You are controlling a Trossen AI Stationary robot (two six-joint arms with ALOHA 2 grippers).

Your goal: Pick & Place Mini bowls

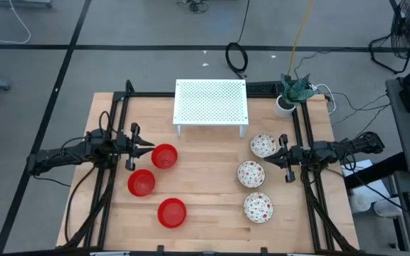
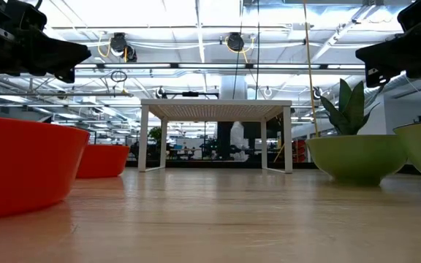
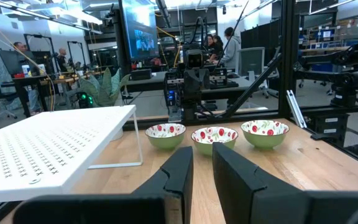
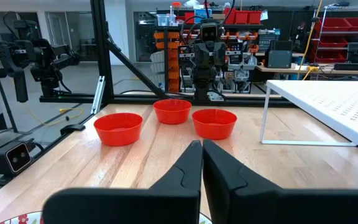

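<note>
Red bowl (image 2: 20,164) looms, cut off by frame.

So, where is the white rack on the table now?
In the high view the white rack stands at the table's far middle edge, between the red bowls and the patterned bowls.

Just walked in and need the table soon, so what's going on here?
Nothing is being held yet. The left gripper hovers, slightly open, beside three red bowls on the table. The right gripper is shut and empty near three white floral bowls. A white perforated stand sits at the back, bare on top.
</note>
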